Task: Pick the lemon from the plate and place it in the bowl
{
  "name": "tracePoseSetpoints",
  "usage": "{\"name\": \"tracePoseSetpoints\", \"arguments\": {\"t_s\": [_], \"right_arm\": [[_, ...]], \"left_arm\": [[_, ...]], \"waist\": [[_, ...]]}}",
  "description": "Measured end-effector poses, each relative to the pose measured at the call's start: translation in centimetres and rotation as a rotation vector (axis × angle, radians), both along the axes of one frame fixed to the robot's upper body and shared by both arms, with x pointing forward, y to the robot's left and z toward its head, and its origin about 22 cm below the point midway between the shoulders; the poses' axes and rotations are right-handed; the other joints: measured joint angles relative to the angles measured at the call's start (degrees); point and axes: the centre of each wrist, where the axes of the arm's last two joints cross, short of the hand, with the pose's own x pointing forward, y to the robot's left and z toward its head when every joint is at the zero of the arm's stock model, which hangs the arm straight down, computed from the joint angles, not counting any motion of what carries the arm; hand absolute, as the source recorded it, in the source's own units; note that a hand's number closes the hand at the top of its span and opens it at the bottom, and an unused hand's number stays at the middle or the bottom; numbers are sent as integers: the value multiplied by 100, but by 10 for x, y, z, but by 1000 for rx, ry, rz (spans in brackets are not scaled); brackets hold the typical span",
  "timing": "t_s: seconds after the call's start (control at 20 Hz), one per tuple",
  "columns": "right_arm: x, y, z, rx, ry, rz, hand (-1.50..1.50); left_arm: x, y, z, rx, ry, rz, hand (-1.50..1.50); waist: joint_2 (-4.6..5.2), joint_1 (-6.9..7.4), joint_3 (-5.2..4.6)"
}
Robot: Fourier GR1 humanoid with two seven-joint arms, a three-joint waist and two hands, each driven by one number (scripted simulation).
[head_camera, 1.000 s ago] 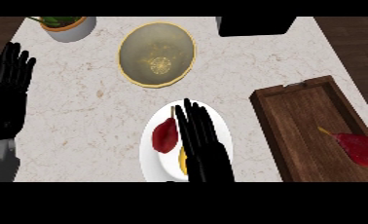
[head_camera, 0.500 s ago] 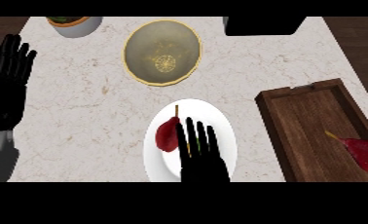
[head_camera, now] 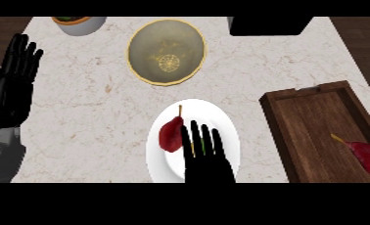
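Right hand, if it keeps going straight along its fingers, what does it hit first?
The right hand points up the view over the white plate. Beyond the plate's far rim comes bare counter, then probably the gold-rimmed bowl. The hand's height above them is unclear.

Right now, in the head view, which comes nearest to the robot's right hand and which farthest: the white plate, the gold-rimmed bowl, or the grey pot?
From the right hand:
1. White plate, directly beneath it.
2. Gold-rimmed bowl, farther up the counter.
3. Grey pot, top left corner.

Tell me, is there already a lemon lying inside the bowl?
No: the bowl holds nothing but its own pattern, and the right hand is over the white plate.
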Motion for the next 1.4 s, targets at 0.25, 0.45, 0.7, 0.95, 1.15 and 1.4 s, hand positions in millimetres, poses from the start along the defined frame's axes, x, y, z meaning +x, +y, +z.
{"name": "tracePoseSetpoints", "arguments": {"t_s": [0.25,0.45,0.7,0.95,1.15,1.4], "right_arm": [[1,-1,1,18,51,2,-150],[2,-2,2,41,78,-12,-150],[7,-6,1,80,107,-38,-150],[8,-9,-10,79,121,-58,-150],[11,-8,-22,81,127,-55,-150],[19,-9,-26,86,123,-50,-150]], "left_arm": [[8,0,2,2,-8,-10,0],[5,-4,1,-4,-3,-14,0],[6,-4,4,-2,-7,-8,0],[1,-3,0,2,-6,-10,0],[4,-6,-1,-2,-11,-5,0],[8,-6,2,2,-8,-9,0]], "waist": [[15,26,5],[11,54,8],[16,50,11],[17,54,12],[20,53,13],[22,56,13]]}}
